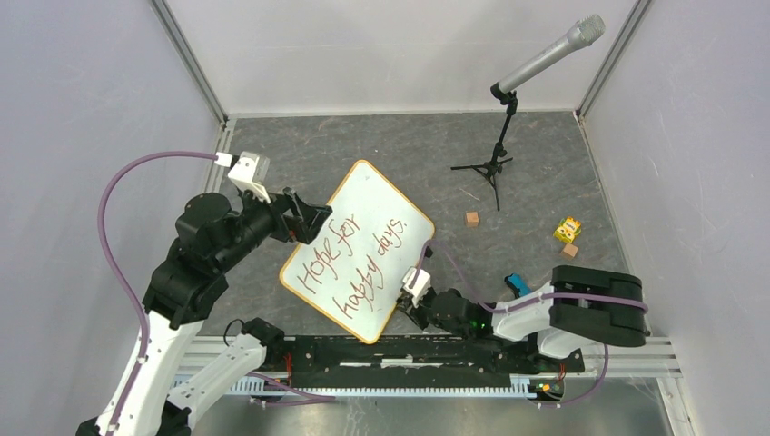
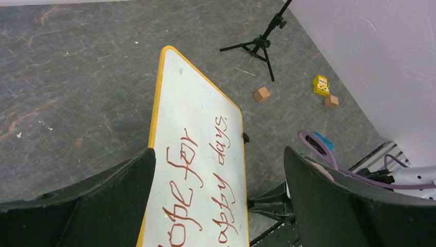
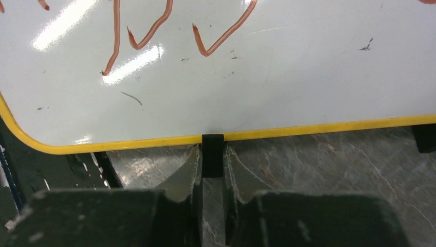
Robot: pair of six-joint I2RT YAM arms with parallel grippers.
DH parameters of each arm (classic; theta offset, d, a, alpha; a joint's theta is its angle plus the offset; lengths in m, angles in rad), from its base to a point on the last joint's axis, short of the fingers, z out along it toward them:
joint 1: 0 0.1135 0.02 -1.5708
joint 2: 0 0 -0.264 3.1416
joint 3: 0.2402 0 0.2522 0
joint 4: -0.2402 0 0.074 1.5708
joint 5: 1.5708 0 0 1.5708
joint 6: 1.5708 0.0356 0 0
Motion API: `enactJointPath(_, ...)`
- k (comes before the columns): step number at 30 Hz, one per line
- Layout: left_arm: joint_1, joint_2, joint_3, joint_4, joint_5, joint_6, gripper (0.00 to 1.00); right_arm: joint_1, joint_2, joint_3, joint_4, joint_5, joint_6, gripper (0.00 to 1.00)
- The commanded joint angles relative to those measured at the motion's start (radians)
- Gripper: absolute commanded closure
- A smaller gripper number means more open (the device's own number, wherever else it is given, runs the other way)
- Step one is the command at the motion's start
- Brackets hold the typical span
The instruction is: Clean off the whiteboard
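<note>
White inside a thin yellow-orange frame, the whiteboard (image 1: pixel 359 250) sits near the middle of the grey mottled table (image 1: pixel 381 145). It is turned on a diagonal, so that its nearest corner reaches the black rail (image 1: pixel 436 350) at the table's near edge. We read red-brown handwriting (image 1: pixel 363 259) across it in two lines: "Hope for happy days."

On the board's right-hand edge we see a small black clip (image 3: pixel 212 154). The right gripper (image 3: pixel 212 170) comes at that edge low and level, and the clip stands between its fingertips. The fingers are drawn close together on either side of the clip. We cannot tell whether they pinch it or only flank it.

The left gripper (image 1: pixel 309 218) hangs over the board's left edge with its jaws spread wide, holding nothing. From its wrist view we look down between the two fingers (image 2: pixel 103 206) onto the writing.

Beyond the board, well apart from it, a microphone on a black tripod stand (image 1: pixel 508 118) rises at the far right. Between the stand and the board lies a small wooden cube (image 1: pixel 472 219). Farther right a yellow block (image 1: pixel 567 228) rests just beside a second tan cube (image 1: pixel 569 250), and a blue object (image 1: pixel 518 284) shows near the right arm. A purple cable (image 1: pixel 113 236) loops out from the left arm.
</note>
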Motion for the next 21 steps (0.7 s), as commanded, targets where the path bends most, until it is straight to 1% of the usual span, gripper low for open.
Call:
enactJointPath(1, -0.001, -0.038, -0.036, 0.062, 0.028, -0.051, 0.0, -0.017, -0.068, -0.051, -0.225, 0.155, 0.057, 0.72)
enactJointPath(3, -0.002, -0.049, -0.049, 0.068, 0.029, -0.057, 0.0, -0.016, -0.074, -0.032, -0.27, 0.156, 0.071, 0.64)
enactJointPath(5, -0.002, -0.054, -0.059, 0.073, 0.04, -0.06, 0.0, -0.014, -0.072, -0.006, -0.317, 0.159, 0.077, 0.59)
enactJointPath(10, -0.001, -0.051, -0.072, 0.068, 0.073, -0.05, 0.0, -0.014, -0.081, -0.001, -0.366, 0.203, 0.146, 0.5)
enactJointPath(13, -0.002, -0.028, -0.064, 0.038, 0.062, -0.046, 0.0, -0.014, -0.092, 0.009, -0.401, 0.254, 0.204, 0.51)
enactJointPath(16, -0.001, 0.002, -0.062, 0.013, 0.037, -0.049, 0.0, -0.02, -0.099, 0.023, -0.445, 0.326, 0.276, 0.55)
enactJointPath(21, 0.0, 0.052, -0.053, 0.003, 0.004, -0.037, 0.0, -0.065, -0.088, 0.03, -0.43, 0.333, 0.293, 0.55)
